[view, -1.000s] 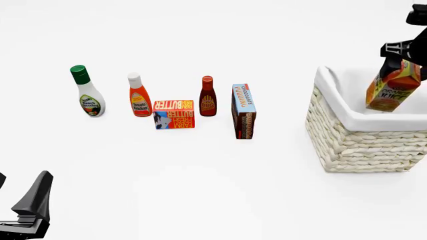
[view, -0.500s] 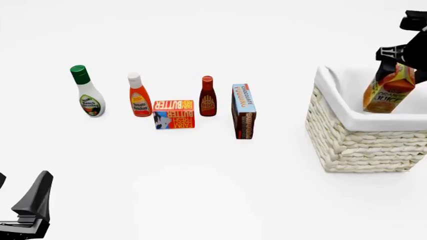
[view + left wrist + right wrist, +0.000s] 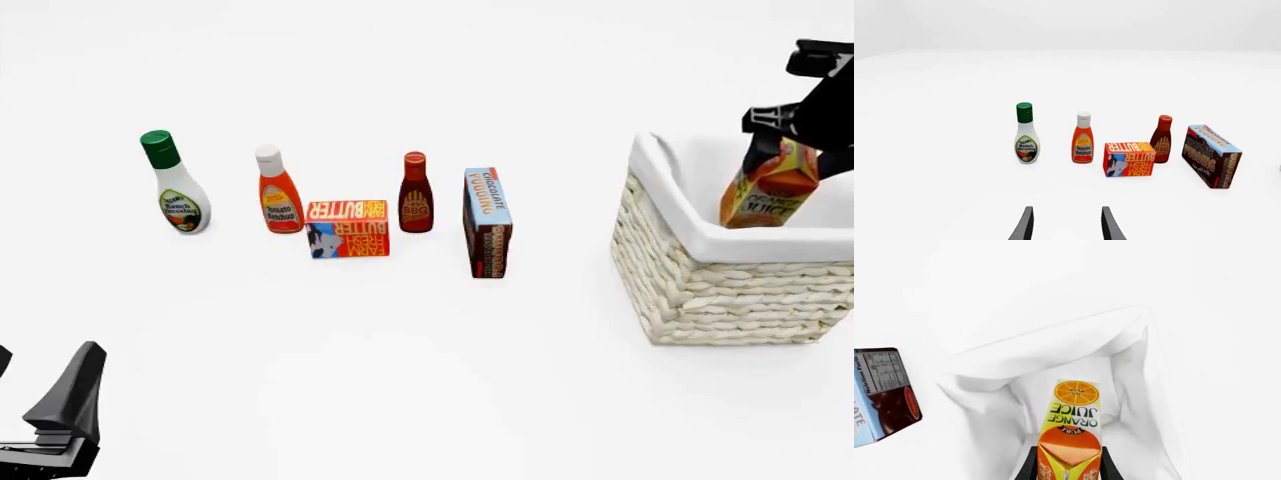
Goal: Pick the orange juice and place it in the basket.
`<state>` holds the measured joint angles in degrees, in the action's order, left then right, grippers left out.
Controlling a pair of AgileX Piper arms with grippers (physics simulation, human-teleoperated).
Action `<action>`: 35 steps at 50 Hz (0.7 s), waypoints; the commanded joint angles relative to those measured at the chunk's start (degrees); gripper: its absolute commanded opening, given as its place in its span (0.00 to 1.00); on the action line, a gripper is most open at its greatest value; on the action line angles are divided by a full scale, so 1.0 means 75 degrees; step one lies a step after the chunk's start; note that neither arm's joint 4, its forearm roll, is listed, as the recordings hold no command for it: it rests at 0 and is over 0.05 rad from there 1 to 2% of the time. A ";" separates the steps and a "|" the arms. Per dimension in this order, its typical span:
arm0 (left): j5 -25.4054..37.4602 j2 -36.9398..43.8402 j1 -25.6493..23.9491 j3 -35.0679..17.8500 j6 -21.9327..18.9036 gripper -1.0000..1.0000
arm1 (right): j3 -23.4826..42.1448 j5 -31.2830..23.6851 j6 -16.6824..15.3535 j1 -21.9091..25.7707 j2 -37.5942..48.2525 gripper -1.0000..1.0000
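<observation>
The orange juice carton (image 3: 769, 188) hangs tilted inside the mouth of the basket (image 3: 707, 285) at the right, its lower end hidden behind the near rim. My right gripper (image 3: 787, 128) is shut on the carton's top. In the right wrist view the carton (image 3: 1071, 425) sits between the fingers (image 3: 1029, 467) over the white cloth lining (image 3: 1047, 357). My left gripper (image 3: 1066, 225) is open and empty, low at the front left, well short of the row of groceries; it also shows in the front view (image 3: 60, 405).
A row of groceries stands left of the basket: ranch dressing bottle (image 3: 175, 185), ketchup bottle (image 3: 278, 192), butter box (image 3: 347, 229), dark BBQ sauce bottle (image 3: 415, 194) and chocolate pudding box (image 3: 487, 222).
My right gripper has carried the carton leftward and down, deeper into the basket's mouth. The left arm has not moved.
</observation>
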<state>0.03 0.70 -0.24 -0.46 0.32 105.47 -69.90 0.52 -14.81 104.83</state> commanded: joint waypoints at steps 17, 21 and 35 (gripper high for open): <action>-0.0010 0.0000 0.0009 0.0013 0.0003 1.00 | 0.0023 0.0000 0.0146 0.0044 0.0361 0.00; -0.0010 -0.0001 0.0011 0.0013 0.0003 1.00 | -0.0011 0.0000 0.0123 0.0004 0.0381 0.00; -0.0010 -0.0001 0.0010 0.0013 0.0003 1.00 | -0.0043 0.0000 0.0081 -0.0047 0.0476 0.00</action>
<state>0.03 0.70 -0.24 -0.46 0.32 105.04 -69.90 0.08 -15.59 107.88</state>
